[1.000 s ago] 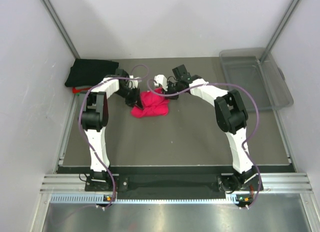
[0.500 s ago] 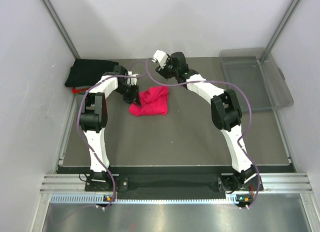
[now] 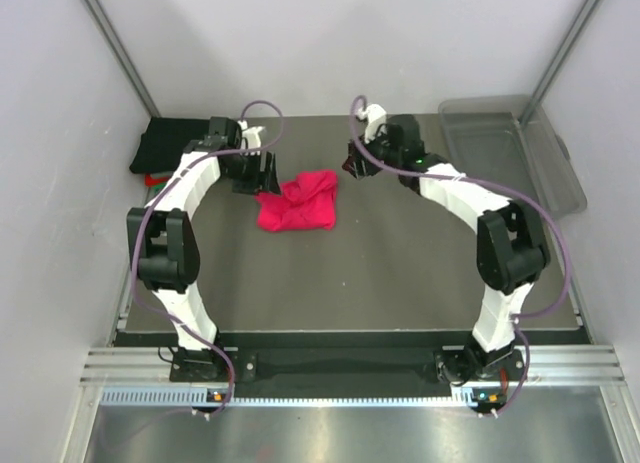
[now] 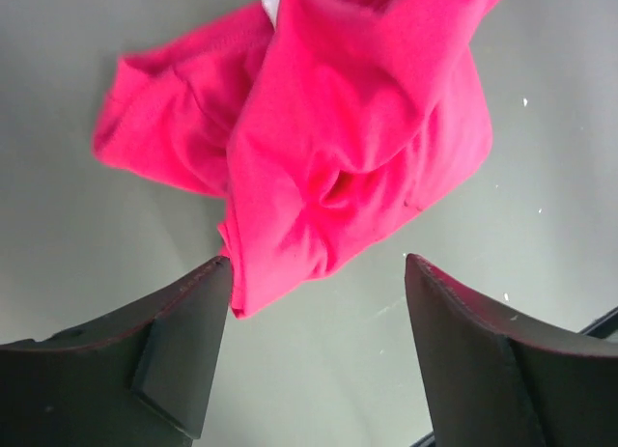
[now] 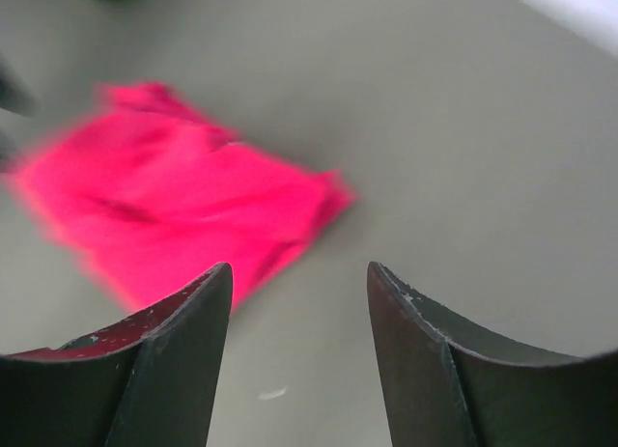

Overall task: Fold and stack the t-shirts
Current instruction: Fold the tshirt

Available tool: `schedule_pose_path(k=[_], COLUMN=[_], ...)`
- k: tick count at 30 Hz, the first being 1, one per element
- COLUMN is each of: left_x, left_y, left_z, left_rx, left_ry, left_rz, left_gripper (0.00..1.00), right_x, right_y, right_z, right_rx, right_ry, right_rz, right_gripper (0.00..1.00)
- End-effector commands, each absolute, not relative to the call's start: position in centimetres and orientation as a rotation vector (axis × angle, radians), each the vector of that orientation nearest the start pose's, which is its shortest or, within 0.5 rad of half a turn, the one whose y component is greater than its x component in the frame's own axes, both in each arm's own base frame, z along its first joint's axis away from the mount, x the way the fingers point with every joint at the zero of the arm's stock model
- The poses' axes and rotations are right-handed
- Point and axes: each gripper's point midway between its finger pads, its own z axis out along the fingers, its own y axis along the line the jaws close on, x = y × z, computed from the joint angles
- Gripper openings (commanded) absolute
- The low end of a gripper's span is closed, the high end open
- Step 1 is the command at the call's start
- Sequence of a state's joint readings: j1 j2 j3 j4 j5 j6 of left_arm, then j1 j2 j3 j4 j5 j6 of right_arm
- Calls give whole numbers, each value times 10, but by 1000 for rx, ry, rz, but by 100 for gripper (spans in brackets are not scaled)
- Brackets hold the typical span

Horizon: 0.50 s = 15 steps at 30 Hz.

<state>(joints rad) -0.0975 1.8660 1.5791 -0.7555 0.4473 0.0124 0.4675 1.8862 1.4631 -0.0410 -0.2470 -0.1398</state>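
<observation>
Pinkish-red cotton t-shirt [image 3: 298,201] lies crumpled between wide, empty left gripper [image 4: 317,273] and right gripper [image 5: 299,278]; folding next needs corner grasps

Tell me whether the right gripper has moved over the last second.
Yes. In the top view the right gripper has pulled off the pink t-shirt and shifted right, toward the clear bin, jaws open.

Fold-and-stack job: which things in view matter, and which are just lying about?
Job:
- pink t-shirt, crumpled mid-table
- folded black t-shirt, far left corner

Lying about:
- clear plastic bin, far right
</observation>
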Motion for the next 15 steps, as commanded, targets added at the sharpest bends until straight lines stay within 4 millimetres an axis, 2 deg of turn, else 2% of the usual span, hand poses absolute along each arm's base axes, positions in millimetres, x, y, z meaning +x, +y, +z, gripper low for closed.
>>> schedule_pose_path(k=[1,2,3,4,5,8,10,11,15], left_x=[397,392,387,380,377,369,367,370,368], left_y=[-112,-111,-111,-110,-107,-99,-100,-90,-90], left_z=[111,106,101,90,86,70,61,58,40], left_rx=[186,149,125,100,53,-52,-90,-148,-211], left_ry=[2640,2663,2686,2722,2739,2785,2809,2804,2846], left_rz=[-631,-650,-667,-685,-701,-769,-818,-833,-904], left_gripper=[76,75,73,73,73,72,71,71,73], right_x=[419,409,395,385,389,381,378,380,379], right_y=[292,303,303,306,308,311,313,314,322], right_z=[151,145,124,124,121,100,96,94,86], right_rx=[-442,-438,-363,-245,-241,-183,-120,-119,-46], right_ry=[2159,2144,2198,2234,2183,2239,2264,2251,2274], right_rz=[1076,1267,1380,1541,1574,1632,1688,1700,1783], right_gripper=[59,58,58,58,58,59,59,60,60])
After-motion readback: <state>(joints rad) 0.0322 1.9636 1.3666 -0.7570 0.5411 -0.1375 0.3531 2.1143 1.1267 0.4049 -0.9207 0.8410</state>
